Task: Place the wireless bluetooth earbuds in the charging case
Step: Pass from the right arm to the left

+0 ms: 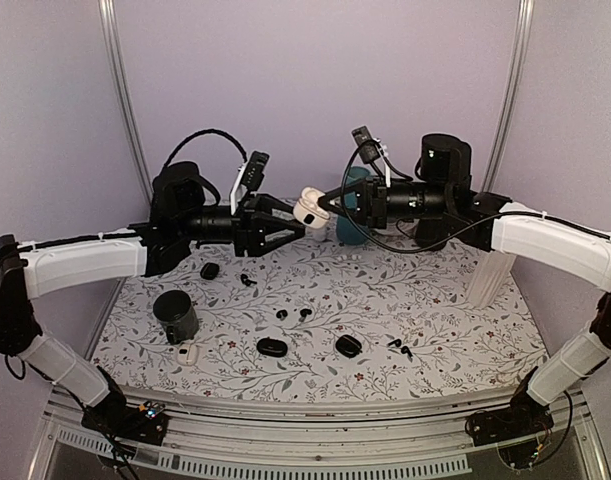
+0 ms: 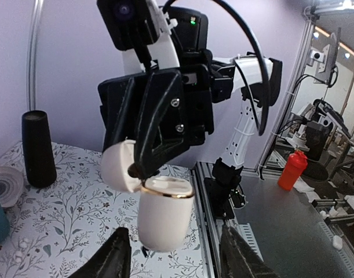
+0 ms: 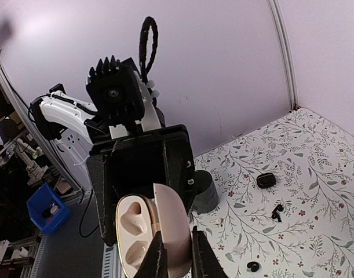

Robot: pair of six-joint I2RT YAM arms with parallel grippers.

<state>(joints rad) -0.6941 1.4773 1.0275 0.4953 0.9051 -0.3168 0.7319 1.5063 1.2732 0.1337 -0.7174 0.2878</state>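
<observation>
The white charging case [image 3: 136,231], lid up, is pinched by the right gripper [image 1: 327,203]; the left gripper [image 2: 177,255] spreads wide, holding nothing.

The desk [image 1: 465,330] has a floral-print surface. Nearer the arm bases than the left gripper [image 1: 297,222] lie a black case [image 1: 209,270], a pair of earbuds, a black cup [image 1: 175,315] and a small white item [image 1: 189,352]. On the base side of the right gripper [image 1: 325,203] lie two small black pieces [image 1: 282,314], two further black cases [image 1: 271,347] and an earbud pair [image 1: 398,347]. A teal cup [image 1: 355,205] stands just behind this gripper.
</observation>
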